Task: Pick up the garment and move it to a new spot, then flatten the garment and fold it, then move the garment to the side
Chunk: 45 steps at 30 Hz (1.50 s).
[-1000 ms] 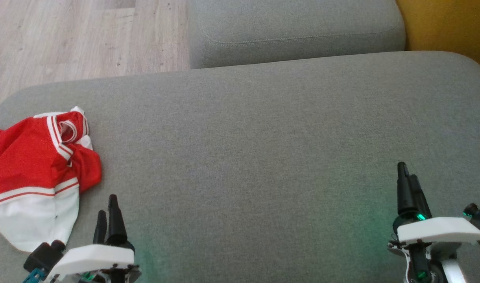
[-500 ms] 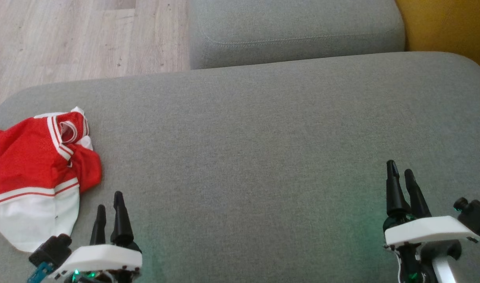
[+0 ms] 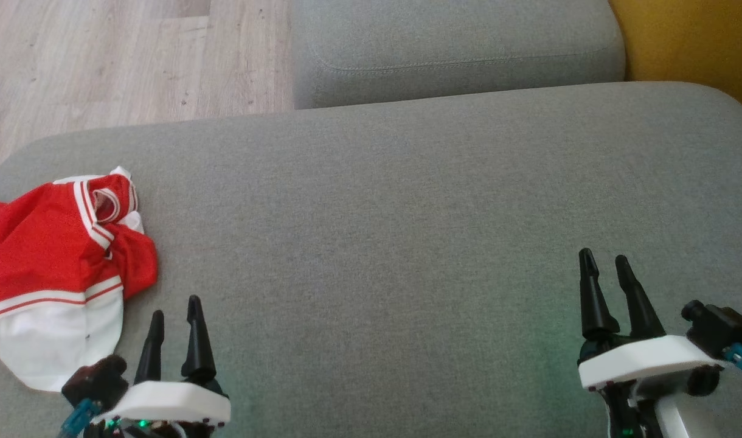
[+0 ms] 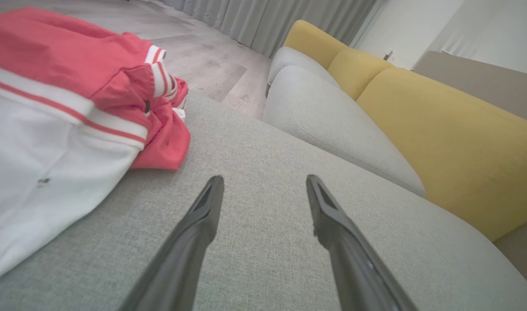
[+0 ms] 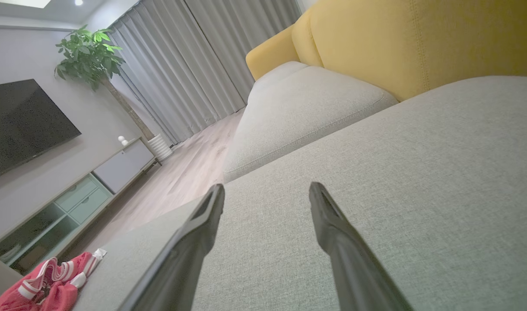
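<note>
The first step is judged to be in hand: the garment (image 3: 55, 274) has not yet been picked up. It is seen lying crumpled at the left end of the grey sofa seat (image 3: 377, 231), close to the rounded left edge. The left gripper (image 3: 175, 306) is held just beside the garment's white lower part, to its right, with its fingers parted by a moderate gap and nothing between them. The right gripper (image 3: 603, 254) is placed well apart, near the seat's right end, likewise parted and empty.

The garment appears to be made of thin, smooth sports fabric, red above and white below, with red-and-white striped bands. Whether it is a jersey or shorts cannot be told from the bunched folds. The seat is covered in a coarse woven cloth, flat and round-cornered. A second grey cushion (image 3: 456, 48) and a yellow backrest (image 3: 687, 36) are seen beyond it.

For the next move, the left gripper would need to be brought leftward over a raised fold, lowered, and closed on several layers, since a single thin layer may be expected to slip.
</note>
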Tool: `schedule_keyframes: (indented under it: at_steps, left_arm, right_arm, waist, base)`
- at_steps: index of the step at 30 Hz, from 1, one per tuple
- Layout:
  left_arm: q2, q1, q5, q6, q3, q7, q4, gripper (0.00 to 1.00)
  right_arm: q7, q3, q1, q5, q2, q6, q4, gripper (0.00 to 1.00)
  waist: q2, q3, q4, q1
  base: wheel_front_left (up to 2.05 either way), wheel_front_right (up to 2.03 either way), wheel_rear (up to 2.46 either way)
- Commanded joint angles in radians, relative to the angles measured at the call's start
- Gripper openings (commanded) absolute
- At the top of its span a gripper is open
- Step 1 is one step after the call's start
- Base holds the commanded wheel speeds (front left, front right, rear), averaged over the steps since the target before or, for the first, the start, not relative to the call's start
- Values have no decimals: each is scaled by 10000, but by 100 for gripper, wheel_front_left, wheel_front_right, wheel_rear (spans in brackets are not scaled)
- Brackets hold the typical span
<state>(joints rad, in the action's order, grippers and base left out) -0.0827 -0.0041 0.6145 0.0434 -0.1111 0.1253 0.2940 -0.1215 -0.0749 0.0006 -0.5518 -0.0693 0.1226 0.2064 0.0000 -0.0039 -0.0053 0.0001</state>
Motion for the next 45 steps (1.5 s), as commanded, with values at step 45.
schedule_keyframes:
  at_steps: [45]
  left_arm:
    - [-870, -717, -4039, -377, 232, 1331, 1658, 100]
  right_arm:
    - [-1403, -409, -174, 4215, -83, 81, 607, 100]
  waist:
    - [0, -145, -98, -1]
  base:
    - [0, 0, 0]
